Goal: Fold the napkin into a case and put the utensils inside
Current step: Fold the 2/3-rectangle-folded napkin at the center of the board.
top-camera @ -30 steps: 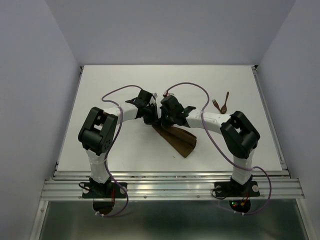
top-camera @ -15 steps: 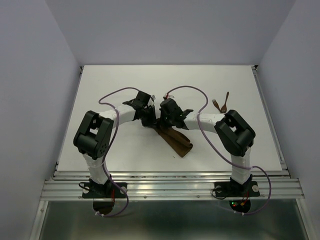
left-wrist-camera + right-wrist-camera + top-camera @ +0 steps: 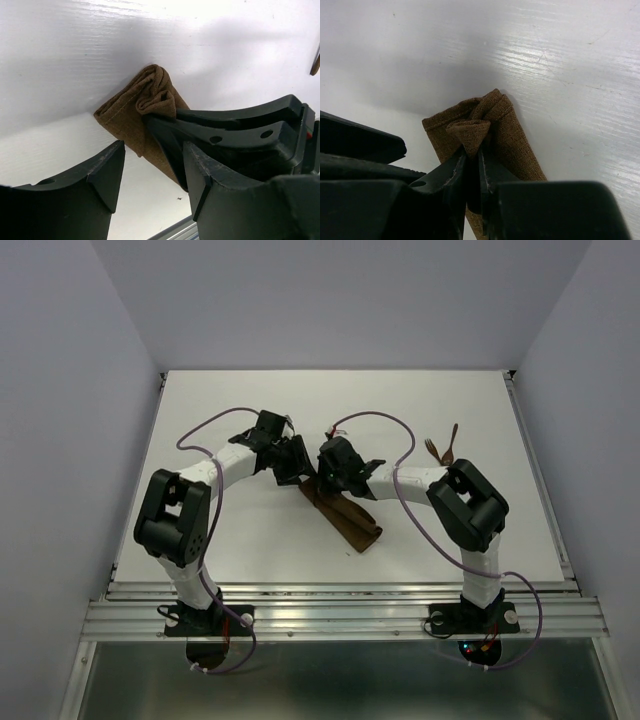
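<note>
Left jaws stood spread, empty. Napkin [image 3: 131, 117], folded into narrow strip, lay on counter [image 3: 250, 400] just ahead of their tips. Cloth likely soft, limp, light; best gripped at bunched end fold. Right jaws pinched that fold, strip running back beneath them. Utensils [image 3: 443, 445] lay well beyond right jaws.
</note>
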You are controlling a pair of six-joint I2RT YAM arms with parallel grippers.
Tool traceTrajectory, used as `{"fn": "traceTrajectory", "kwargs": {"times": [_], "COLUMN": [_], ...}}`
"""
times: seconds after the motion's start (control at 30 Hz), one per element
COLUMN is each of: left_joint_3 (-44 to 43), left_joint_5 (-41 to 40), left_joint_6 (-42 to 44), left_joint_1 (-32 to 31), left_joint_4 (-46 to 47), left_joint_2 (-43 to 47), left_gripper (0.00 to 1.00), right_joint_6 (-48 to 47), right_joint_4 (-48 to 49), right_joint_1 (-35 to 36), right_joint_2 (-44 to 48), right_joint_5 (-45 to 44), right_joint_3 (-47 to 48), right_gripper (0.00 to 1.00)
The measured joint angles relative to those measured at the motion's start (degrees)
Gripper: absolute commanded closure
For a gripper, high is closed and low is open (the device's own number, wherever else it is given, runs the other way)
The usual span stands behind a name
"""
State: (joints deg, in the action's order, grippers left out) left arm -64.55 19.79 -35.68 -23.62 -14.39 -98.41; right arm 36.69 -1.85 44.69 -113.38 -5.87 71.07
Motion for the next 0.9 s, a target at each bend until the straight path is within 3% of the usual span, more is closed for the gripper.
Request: {"fn": "traceTrajectory", "kwargs": {"times": [0.4, 0.63, 0.9], "left_joint_3": [-0.13, -0.13, 2.03], "left_joint_5": [2.51, 3.76, 1.55], "left_joint_6": [-3.52, -6.88, -8.79], "left_joint_1": [0.31, 0.46, 0.48], "left_joint_4": [2.62, 5.27, 8.44], "left_joint_2": [-3.72, -4.83, -5.57], "left_gripper": [0.40, 0.60, 0.72], "right_joint_6": [0.00, -0.26, -1.57], "right_joint_4": [2.34, 3.10, 2.78], "right_joint_1": [-0.09, -0.48, -0.35], "right_joint_2": [0.11, 0.33, 2.16], "right_joint_5": [0.22, 0.11, 0.24], "right_joint_3": [-1.22, -1.70, -3.41], "right_gripper": [0.78, 0.78, 0.70]}}
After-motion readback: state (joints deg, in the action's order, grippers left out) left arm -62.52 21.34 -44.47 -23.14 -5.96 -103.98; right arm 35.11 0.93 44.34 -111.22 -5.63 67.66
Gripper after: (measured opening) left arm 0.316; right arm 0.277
